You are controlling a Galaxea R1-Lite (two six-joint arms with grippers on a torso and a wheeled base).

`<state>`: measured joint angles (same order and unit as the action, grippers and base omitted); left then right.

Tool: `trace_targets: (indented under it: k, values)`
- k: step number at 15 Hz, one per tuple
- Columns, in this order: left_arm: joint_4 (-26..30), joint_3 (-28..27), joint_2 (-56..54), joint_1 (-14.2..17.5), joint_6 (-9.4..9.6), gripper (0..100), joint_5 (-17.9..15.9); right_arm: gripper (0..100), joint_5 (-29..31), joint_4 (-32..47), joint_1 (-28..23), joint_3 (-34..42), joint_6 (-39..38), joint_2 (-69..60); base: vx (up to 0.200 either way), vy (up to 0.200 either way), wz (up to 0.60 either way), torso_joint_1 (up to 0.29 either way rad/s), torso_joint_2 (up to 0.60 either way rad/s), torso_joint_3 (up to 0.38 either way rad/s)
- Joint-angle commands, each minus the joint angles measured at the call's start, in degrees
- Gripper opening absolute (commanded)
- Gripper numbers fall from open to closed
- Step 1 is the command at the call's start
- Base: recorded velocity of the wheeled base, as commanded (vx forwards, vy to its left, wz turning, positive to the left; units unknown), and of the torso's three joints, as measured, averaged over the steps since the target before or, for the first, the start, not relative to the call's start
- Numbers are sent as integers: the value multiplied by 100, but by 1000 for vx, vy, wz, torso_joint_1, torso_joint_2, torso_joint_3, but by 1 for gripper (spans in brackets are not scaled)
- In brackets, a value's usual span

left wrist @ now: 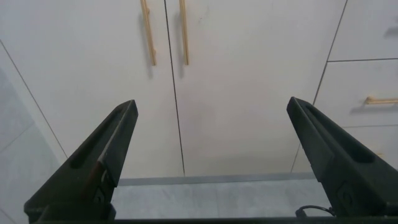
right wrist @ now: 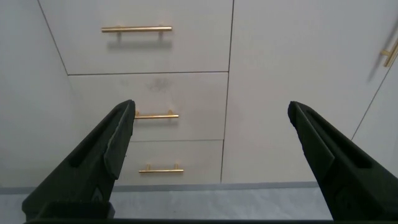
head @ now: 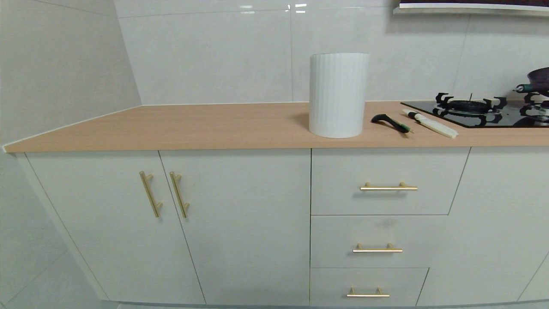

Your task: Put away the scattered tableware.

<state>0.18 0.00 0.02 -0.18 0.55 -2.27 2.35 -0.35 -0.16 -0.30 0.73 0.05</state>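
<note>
Black utensil [head: 387, 120] and pale utensil [head: 431, 124] lie near white holder [head: 338, 94], kinds unclear; left claw [left wrist: 211, 104] and right claw [right wrist: 211, 106] spread wide.

Soft, even light falls from overhead, and the scene is bright throughout. Small glints sit on the glossy wall tiles [head: 296, 6]. The white ribbed canister [head: 339, 94] casts a faint shadow on the surface [head: 193, 126] at its left base. A soft shadow lies just under the top drawer handle [head: 388, 187]. The black hob [head: 493, 118] mirrors its grates. Cabinet edges lean outward toward the head view's borders. The jaws of the left gripper [left wrist: 211, 104] and right gripper [right wrist: 211, 106] read as dark shapes against pale cabinet fronts [left wrist: 249, 93].
</note>
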Motion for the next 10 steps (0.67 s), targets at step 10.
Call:
trace_targets:
  k: [10]
  values:
    - [-1,0,-2,1,-2,100,-2,100,-1404,194,517,-1578,-108,3906,0,0,0,0,0,0]
